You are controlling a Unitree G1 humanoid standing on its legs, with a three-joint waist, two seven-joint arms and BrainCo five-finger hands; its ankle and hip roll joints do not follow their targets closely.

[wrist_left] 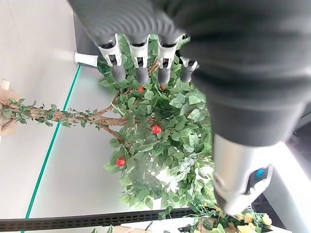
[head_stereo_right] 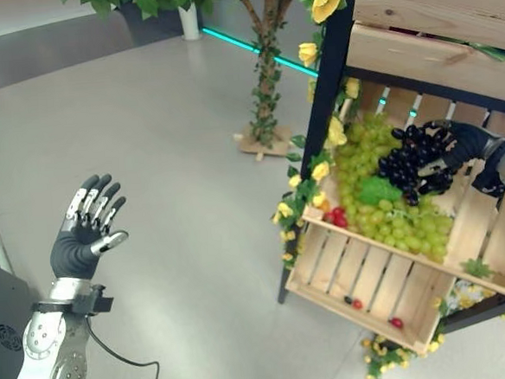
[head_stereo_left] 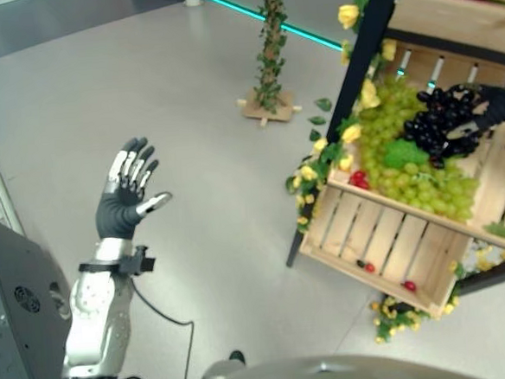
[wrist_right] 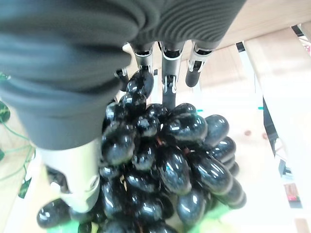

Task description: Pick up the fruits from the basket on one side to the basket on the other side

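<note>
The right hand (head_stereo_right: 458,151) had its fingers spread over the black grapes (head_stereo_right: 414,166), which lay on the green grapes (head_stereo_right: 370,194) in the crate (head_stereo_right: 467,226), seemingly to lift them out, while the left hand (head_stereo_left: 130,192) hung open over the floor (head_stereo_left: 190,159), clear of the work.

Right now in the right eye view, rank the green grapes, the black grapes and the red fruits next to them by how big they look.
1. Green grapes, the widest heap in the crate.
2. Black grapes, a smaller bunch lying on the green ones, with the right robot hand on it.
3. Red fruits, a tiny cluster at the crate's front edge.
</note>
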